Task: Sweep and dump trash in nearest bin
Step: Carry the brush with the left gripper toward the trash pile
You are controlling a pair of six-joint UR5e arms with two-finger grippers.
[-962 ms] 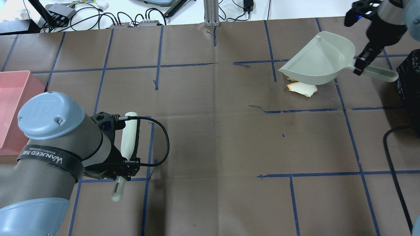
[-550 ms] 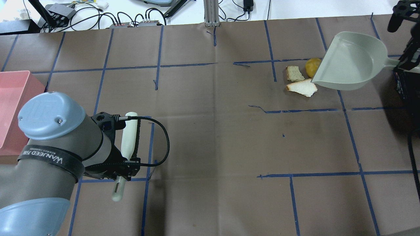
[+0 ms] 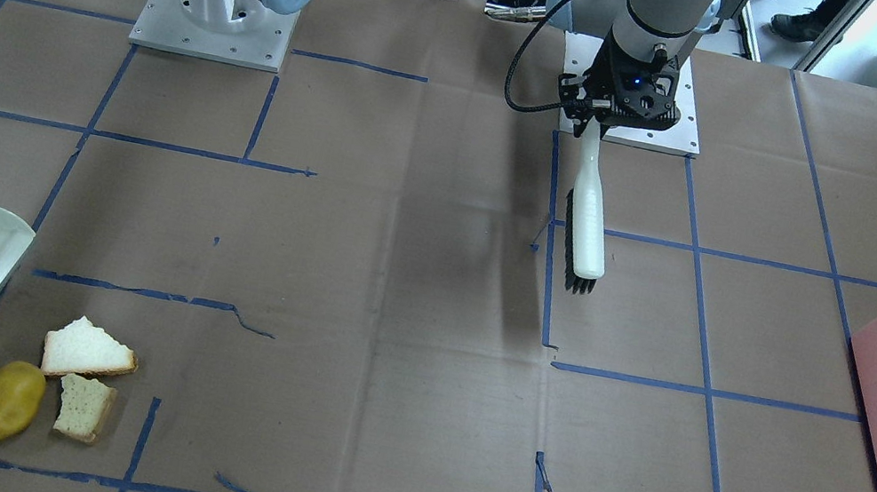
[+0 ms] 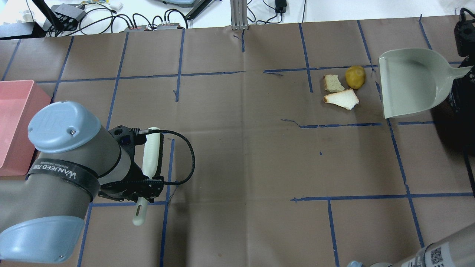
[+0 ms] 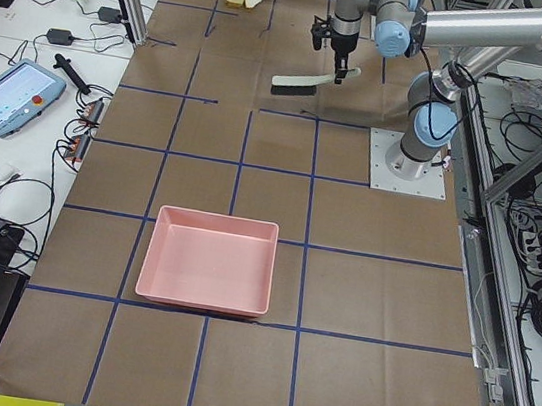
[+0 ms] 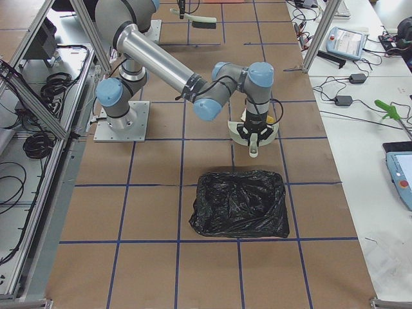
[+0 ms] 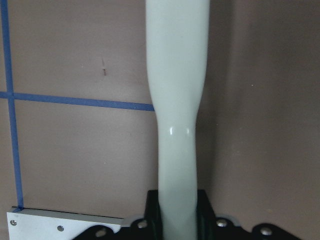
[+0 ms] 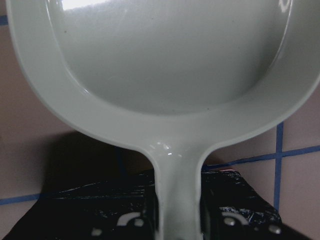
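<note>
Brown worktop (image 4: 237,155): bread pieces (image 4: 341,98) and potato (image 4: 355,76) lie toward its right end, near the dustpan (image 4: 412,81) gripped by right jaws; left jaws grip the brush (image 4: 150,157).

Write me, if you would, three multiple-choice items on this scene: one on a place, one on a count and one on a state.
1. Where do the trash pieces lie, relative to the dustpan?
A. inside it
B. on the table, beside its open edge
C. behind its handle

2. How many trash pieces are there?
A. two
B. three
C. five

3. What state is the left gripper in?
A. shut on the brush
B. open and empty
C. shut on the dustpan

Answers:
1 B, as the overhead view shows them on the table, clear of the empty pan.
2 B, as there are two bread pieces and one yellow lump.
3 A, as the left wrist view shows the brush handle clamped in it.
</note>
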